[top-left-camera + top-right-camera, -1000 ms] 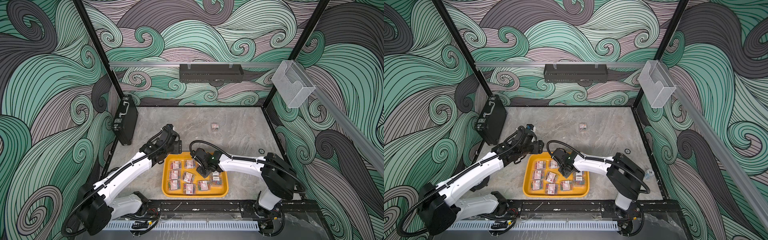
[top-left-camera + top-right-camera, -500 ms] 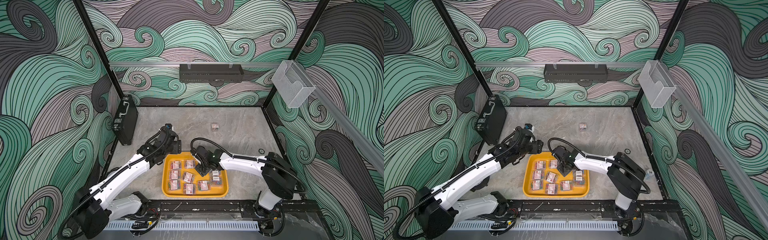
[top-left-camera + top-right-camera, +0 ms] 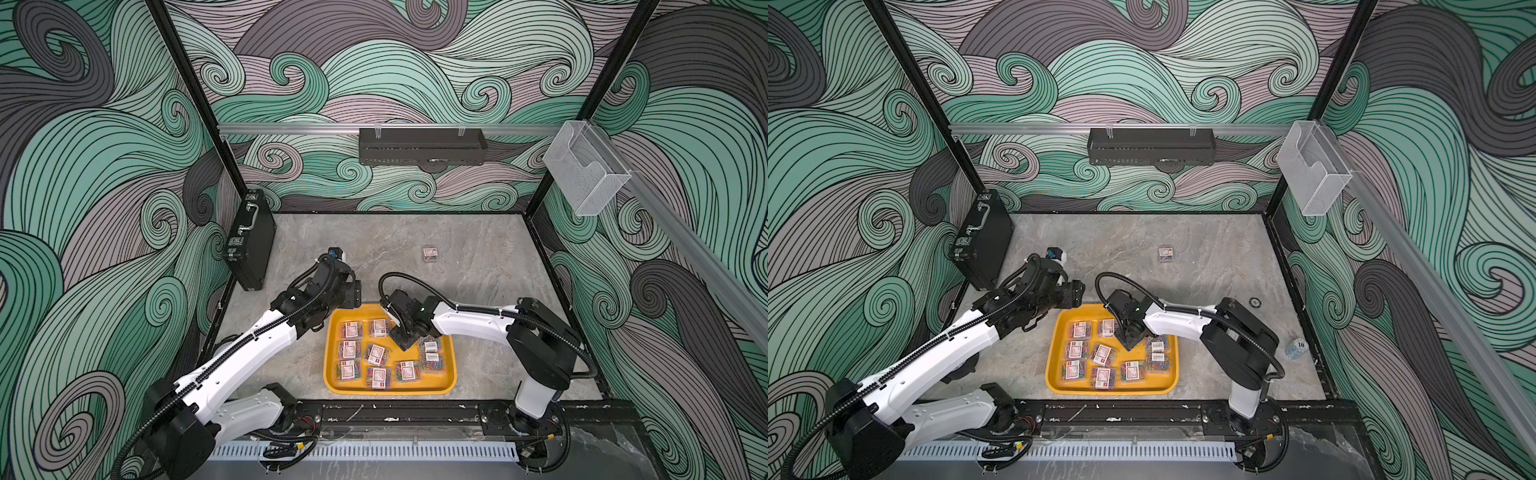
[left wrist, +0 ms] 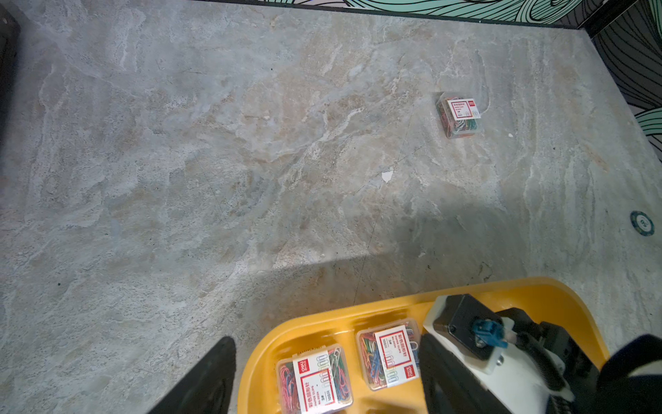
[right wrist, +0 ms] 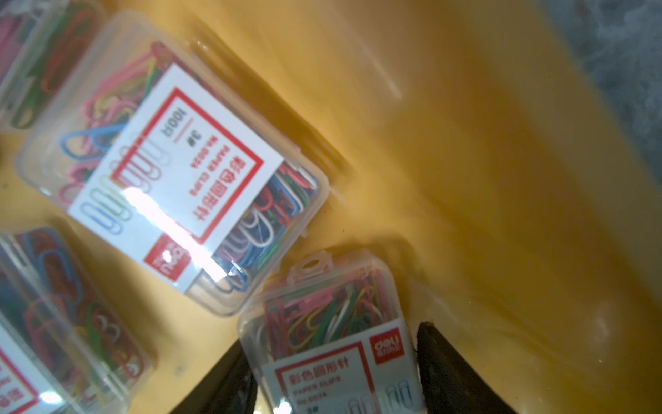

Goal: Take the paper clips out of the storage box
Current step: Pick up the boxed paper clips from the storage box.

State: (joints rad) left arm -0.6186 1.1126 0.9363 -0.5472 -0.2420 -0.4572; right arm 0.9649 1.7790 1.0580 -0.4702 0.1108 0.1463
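We see the right fingers (image 5: 440, 365) closing in on 2 opposite sides of 1 box of paper clips (image 5: 322, 315), low inside the storage box (image 3: 328, 365), likely so it can lift clear of its neighbours. The left fingers (image 4: 204, 380) hang spread and empty at the tray's far corner, out of the way. A lone box (image 3: 430, 253) already lies on the bench (image 3: 374, 249).

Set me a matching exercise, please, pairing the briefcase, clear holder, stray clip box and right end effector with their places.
Things:
1. briefcase
2. clear holder
3. stray clip box
4. right end effector

Places:
A. over the yellow tray, astride another clip box
B. hung on a rail
C. propped against the side wall
D. alone on the bare table

Pairs: 1-C, 2-B, 3-D, 4-A.
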